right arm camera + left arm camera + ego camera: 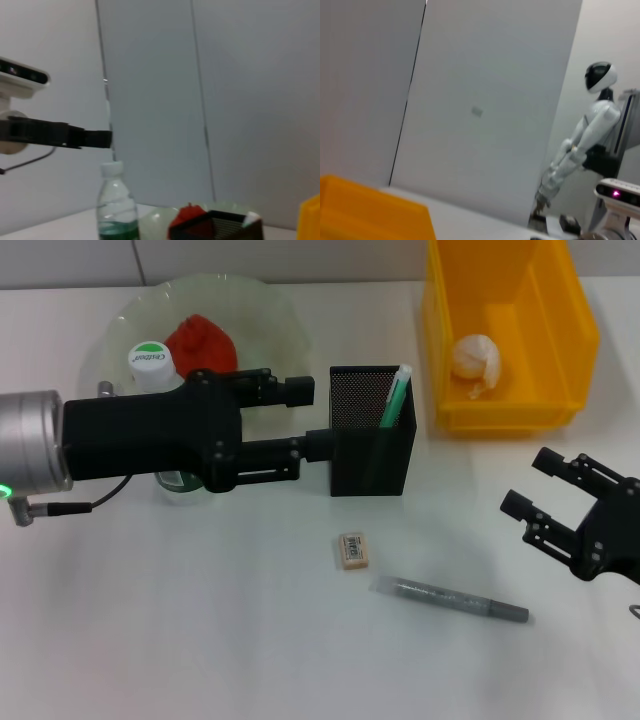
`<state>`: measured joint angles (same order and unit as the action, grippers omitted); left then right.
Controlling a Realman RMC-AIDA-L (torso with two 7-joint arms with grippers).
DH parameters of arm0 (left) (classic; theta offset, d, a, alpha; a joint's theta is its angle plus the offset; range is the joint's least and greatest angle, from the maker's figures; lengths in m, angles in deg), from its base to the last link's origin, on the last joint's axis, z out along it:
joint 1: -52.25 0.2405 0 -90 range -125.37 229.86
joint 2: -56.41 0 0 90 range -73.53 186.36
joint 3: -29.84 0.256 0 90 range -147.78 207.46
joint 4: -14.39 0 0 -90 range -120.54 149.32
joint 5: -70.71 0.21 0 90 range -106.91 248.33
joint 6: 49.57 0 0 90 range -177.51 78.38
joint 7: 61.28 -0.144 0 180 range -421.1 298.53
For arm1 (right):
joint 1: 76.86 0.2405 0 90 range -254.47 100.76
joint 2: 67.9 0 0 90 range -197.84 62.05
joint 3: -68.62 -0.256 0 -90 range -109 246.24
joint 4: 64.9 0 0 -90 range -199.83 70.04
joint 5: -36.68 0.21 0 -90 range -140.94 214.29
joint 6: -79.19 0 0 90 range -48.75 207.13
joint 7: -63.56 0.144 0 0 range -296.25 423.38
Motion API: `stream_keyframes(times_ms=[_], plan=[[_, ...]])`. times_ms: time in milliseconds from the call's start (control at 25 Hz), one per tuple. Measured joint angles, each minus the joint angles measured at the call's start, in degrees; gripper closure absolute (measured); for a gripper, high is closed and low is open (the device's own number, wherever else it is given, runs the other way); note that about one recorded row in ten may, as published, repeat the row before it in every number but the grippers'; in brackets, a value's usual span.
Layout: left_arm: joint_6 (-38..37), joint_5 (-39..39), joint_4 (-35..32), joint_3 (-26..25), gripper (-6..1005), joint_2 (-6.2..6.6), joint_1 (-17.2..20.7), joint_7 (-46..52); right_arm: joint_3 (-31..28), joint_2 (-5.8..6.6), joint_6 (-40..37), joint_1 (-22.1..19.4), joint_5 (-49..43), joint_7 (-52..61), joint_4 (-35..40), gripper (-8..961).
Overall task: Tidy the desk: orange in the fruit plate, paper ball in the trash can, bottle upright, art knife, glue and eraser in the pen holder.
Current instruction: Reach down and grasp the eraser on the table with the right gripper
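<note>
On the white counter (200,640), the left gripper (305,420) reaches across from the left, its fingers spread apart and grasping nothing, their tips just beside the left wall of the black mesh pen holder (372,455). A green glue stick (394,400) stands tilted inside that holder. Behind the left arm sits the upright bottle (152,367) with its white and green cap, partly hidden by the arm, at the near edge of the glass fruit plate (250,310). An orange-red fruit (202,342) lies in the plate. The yellow trash can (560,330) stands to the right of the pen holder, with the crumpled paper ball (476,360) inside it. In front of the pen holder the eraser (354,549) lies flat on the counter, and near it, further to the right, the grey art knife (452,600) lies at a slant. The right gripper (535,485) hovers at the right edge, fingers released and wide apart, well apart from the knife.
</note>
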<state>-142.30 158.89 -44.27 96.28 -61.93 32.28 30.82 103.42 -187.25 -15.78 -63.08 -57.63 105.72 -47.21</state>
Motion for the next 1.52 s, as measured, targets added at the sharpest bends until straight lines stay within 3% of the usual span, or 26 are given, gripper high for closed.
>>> stream_keyframes(times_ms=[240,360,400,640,800,960,1080,1520], plan=[[0.6,6.0,-7.6,2.1,335,-0.17,-4.3,15.6,-0.3,0.01,2.1,0.8,0.0,-0.3,-1.0,293],[1.8,10.0,-13.5,4.8,335,-0.18,-6.4,24.5,-0.4,0.03,2.6,1.1,0.0,-0.7,-1.0,293],[2.3,14.7,-18.2,6.3,335,-0.23,-7.5,31.0,-0.4,0.04,2.8,1.4,0.0,-0.8,-1.0,293],[4.2,26.2,-28.8,11.0,335,-0.33,-8.9,46.4,-0.4,0.04,5.0,2.4,0.0,-0.9,-1.2,292],[4.0,36.8,-38.9,18.2,335,-0.31,-9.1,57.9,-0.4,-0.02,6.8,3.1,0.0,-0.9,-1.6,292],[2.9,42.2,-42.7,23.0,335,-0.31,-9.9,64.3,-0.3,0.02,6.8,3.4,0.0,-0.9,-1.6,292],[0.4,45.7,-42.6,27.0,335,-0.49,-11.9,71.5,-0.5,0.00,6.9,3.6,0.0,-0.9,-1.6,292],[2.4,46.1,-33.1,31.1,335,-0.76,-15.3,72.7,0.3,0.07,6.5,4.4,-0.5,-3.8,-2.0,293]])
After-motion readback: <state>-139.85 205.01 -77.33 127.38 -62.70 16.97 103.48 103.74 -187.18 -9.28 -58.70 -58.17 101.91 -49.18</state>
